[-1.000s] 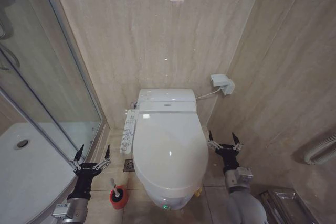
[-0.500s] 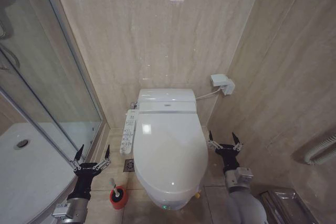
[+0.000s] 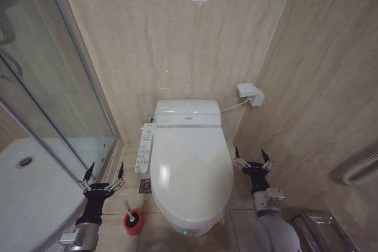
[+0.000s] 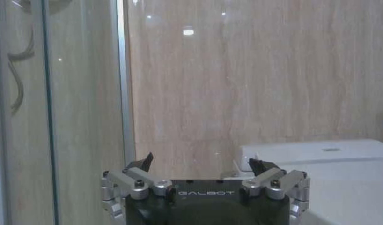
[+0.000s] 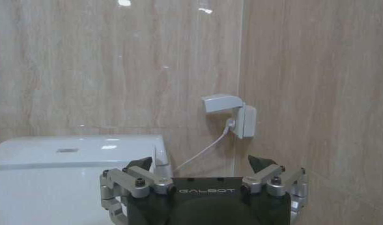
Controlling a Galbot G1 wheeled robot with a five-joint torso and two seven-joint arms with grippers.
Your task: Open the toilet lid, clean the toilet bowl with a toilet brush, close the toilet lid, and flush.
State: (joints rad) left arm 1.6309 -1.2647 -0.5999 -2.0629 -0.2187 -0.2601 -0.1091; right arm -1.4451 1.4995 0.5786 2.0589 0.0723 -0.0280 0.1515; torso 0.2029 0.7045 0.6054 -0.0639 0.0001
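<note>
A Galbot G1 faces a nearly closed toilet in a beige-tiled bathroom, its two arms raised on either side of the fixture. The toilet lid (image 3: 190, 169) is coming down, nearly shut, over the toilet bowl (image 3: 188, 226), whose inside is hidden beneath it. The left gripper (image 3: 104, 173) hovers near the left side of the toilet, beside the glass shower door (image 3: 47, 87), with its fingers spread wide and nothing between them. The right gripper (image 3: 251, 157) hangs to the right of the lid, close to the side wall, its fingers likewise spread and empty. Neither touches the lid.

The toilet brush (image 3: 131, 214) stands in its red holder (image 3: 133, 221) on the floor, near the left front of the bowl and just right of the left arm. A white button panel (image 3: 144, 147) runs along the toilet's left side, and a wall socket (image 3: 250, 94) with a cord sits to the far right of the tank (image 3: 188, 111).

Judging by the scene, the job is nearly done: the lid is closing, and only the flush remains to be triggered.
</note>
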